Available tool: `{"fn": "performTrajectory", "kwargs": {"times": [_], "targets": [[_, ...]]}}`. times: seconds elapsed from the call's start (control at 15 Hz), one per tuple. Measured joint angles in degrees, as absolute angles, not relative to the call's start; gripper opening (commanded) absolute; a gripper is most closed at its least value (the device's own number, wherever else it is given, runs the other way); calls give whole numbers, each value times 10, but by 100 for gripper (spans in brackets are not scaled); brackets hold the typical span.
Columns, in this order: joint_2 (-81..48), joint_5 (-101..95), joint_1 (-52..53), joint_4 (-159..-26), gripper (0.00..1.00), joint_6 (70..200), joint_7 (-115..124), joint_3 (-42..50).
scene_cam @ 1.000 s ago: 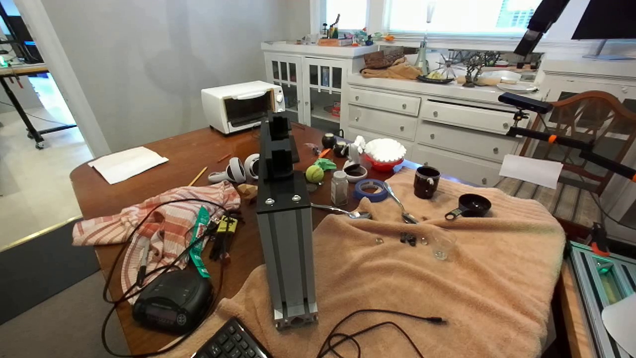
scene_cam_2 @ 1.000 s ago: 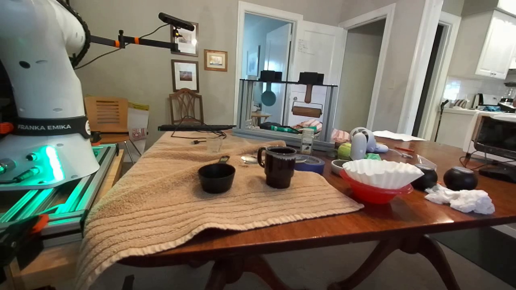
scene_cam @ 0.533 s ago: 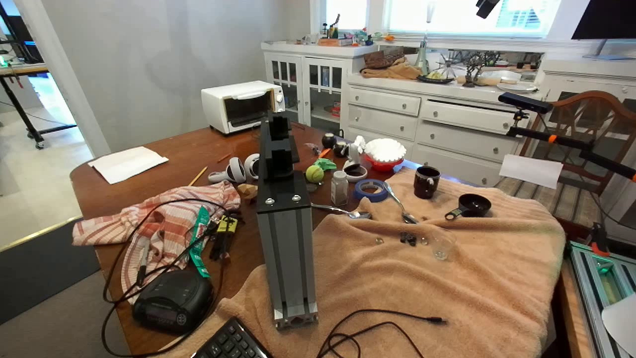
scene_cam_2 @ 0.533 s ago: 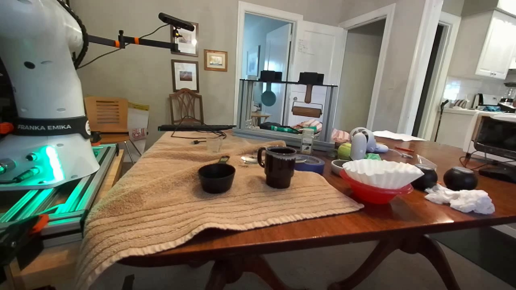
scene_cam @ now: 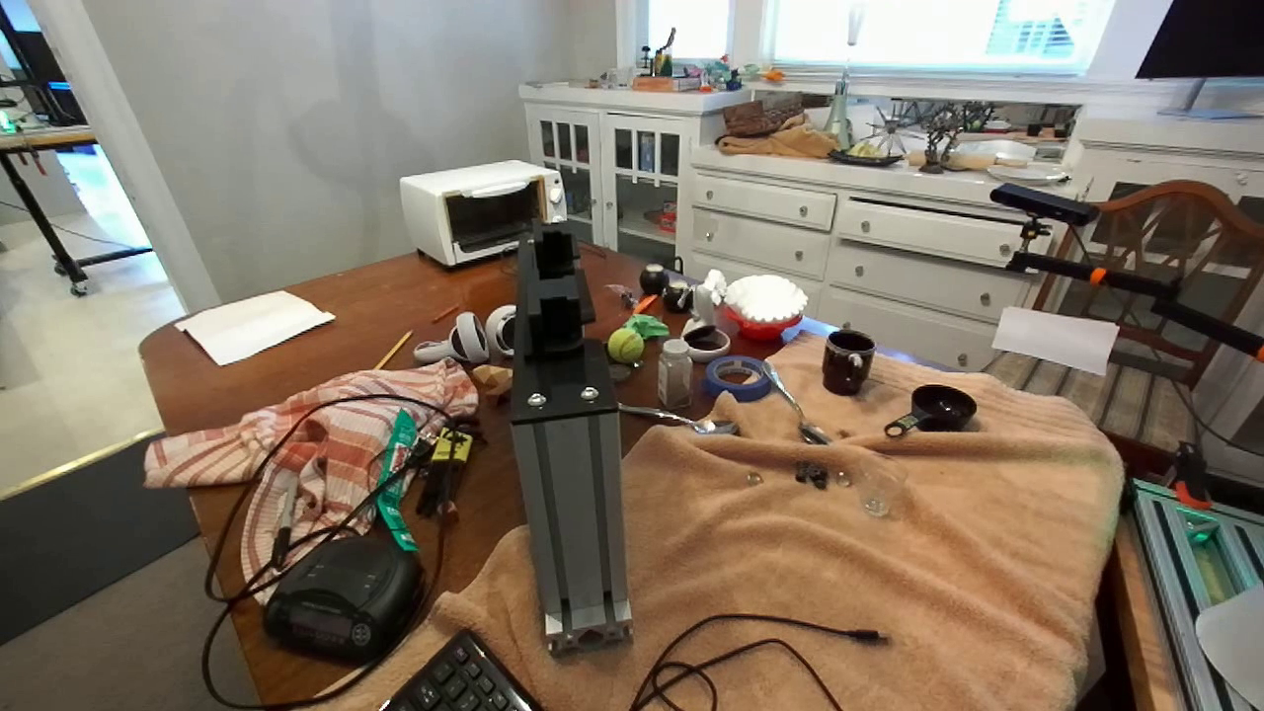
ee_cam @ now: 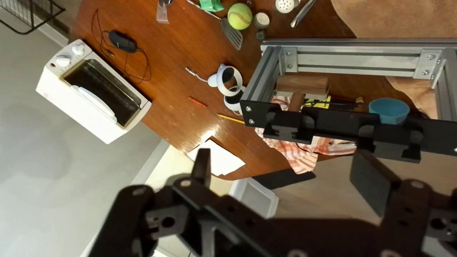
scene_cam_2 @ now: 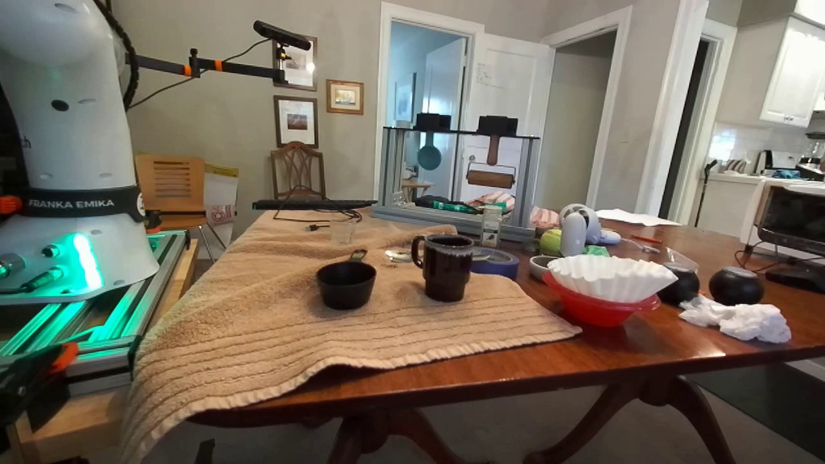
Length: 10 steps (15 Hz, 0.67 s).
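end effector: one two-finger gripper, fingers spread wide, holding nothing; nearest item seen, the aluminium-extrusion rack.
hung in rack: wooden roller; blue-green ladle.
beside rack: red-striped dish towel; tennis ball.
step, as judged: empty alignment facing rack; next move calls for clearance around it.

White arm, black "FRANKA EMIKA" band, black gripper.
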<state>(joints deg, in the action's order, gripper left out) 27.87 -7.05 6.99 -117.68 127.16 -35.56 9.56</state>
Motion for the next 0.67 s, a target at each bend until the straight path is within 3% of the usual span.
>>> {"fn": "performTrajectory", "kwargs": {"times": [0.67], "targets": [[246, -24, 93, -1147, 100, 1303, -442, 99]]}}
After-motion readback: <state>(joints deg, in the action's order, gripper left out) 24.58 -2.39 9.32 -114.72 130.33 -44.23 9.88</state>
